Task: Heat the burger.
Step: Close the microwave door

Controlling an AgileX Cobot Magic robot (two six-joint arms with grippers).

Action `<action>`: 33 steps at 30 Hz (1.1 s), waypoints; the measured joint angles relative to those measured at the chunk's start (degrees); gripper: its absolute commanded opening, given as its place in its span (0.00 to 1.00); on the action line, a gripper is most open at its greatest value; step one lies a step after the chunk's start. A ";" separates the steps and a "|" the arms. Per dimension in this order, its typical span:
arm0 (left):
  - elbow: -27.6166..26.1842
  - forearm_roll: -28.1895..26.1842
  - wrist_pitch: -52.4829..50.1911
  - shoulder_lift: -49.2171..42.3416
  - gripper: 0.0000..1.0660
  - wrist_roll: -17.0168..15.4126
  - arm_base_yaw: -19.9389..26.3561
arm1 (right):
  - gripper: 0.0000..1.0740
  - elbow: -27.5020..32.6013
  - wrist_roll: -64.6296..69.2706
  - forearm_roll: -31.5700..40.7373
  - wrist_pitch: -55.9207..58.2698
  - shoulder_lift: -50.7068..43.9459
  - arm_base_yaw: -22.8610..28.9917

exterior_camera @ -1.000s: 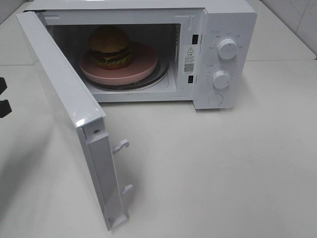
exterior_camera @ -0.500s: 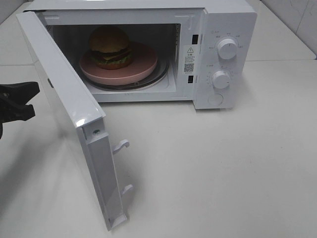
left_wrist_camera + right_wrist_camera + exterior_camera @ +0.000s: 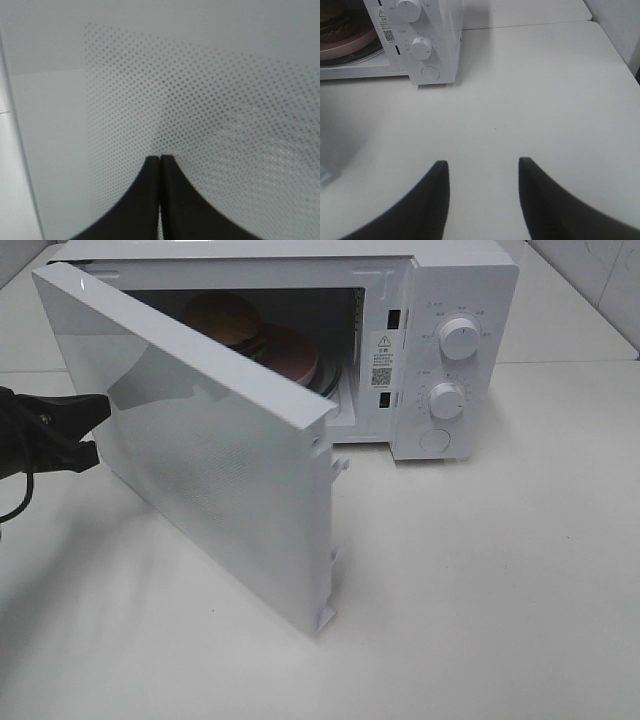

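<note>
Now, left gripper, jaws closed on nothing, bears against door at frame left; right gripper, jaws apart, holds nothing. Burger on plate inside microwave, upper centre. Risk: tips skid on door, leaving it unlatched.

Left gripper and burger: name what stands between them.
The half-open microwave door stands between the left gripper and the burger, as the exterior high view shows.

Half-open door blocks front path to burger in microwave; table right of door free.
</note>
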 measured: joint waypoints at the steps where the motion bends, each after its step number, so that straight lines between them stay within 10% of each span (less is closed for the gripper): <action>1: -0.23 0.00 0.11 0.00 0.00 -0.06 -0.06 | 0.43 0.00 0.00 0.00 0.00 0.00 0.00; 33: -8.02 -16.67 8.08 0.17 0.00 2.41 -9.34 | 0.43 0.00 0.00 0.00 0.00 0.00 0.00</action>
